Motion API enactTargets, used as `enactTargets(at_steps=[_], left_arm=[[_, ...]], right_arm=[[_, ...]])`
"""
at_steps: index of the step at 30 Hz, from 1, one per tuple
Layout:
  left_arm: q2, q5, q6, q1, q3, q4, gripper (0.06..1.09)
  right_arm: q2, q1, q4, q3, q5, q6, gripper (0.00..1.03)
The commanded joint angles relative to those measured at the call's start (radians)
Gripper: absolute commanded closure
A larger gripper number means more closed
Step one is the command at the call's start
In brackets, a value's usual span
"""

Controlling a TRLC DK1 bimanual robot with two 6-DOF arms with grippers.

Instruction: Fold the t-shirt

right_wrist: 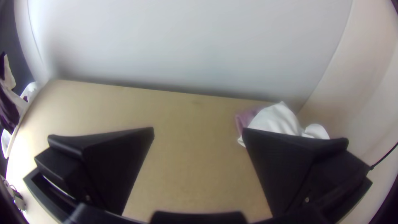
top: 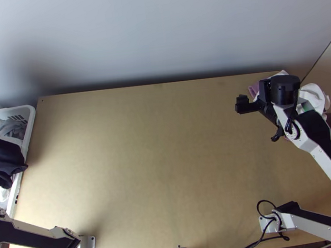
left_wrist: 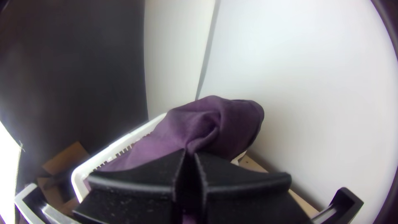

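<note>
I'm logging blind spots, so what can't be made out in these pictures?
Purple cloth, left wrist view: gripped part hidden by the left claw; bunching obscures whether it's a t-shirt.
Basket, top view: one side cut off by the left edge.
White cloth, right wrist view: partly hidden behind the right claw.

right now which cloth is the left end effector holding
The dark purple cloth, pinched by the left end effector over the white basket; the white cloth and lilac cloth lie at the table's far right corner.

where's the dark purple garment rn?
Left wrist view: the dark purple garment is pinched in the left gripper. Top view: far left, bunched over the white basket by the table's left edge.
</note>
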Motion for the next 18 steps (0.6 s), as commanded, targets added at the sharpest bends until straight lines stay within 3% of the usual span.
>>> enactTargets(at_steps=[1,4,11,18], left_arm=[[-0.029,0.121,-0.081,-0.025,-0.010,-0.129,1.05],[-0.088,0.162,-0.089,-0.088,-0.097,-0.214,1.05],[-0.349,0.160,-0.037,-0.323,-0.401,-0.125,1.05],[-0.467,0.162,-0.095,-0.561,-0.564,-0.132,1.05]], right_arm=[[-0.003,0.005,0.005,-0.025,-0.001,0.002,0.04],[-0.003,0.008,0.010,-0.036,0.000,0.012,0.04],[-0.004,0.012,0.019,-0.044,0.000,0.013,0.04],[-0.024,0.010,0.019,-0.067,0.000,0.012,0.04]])
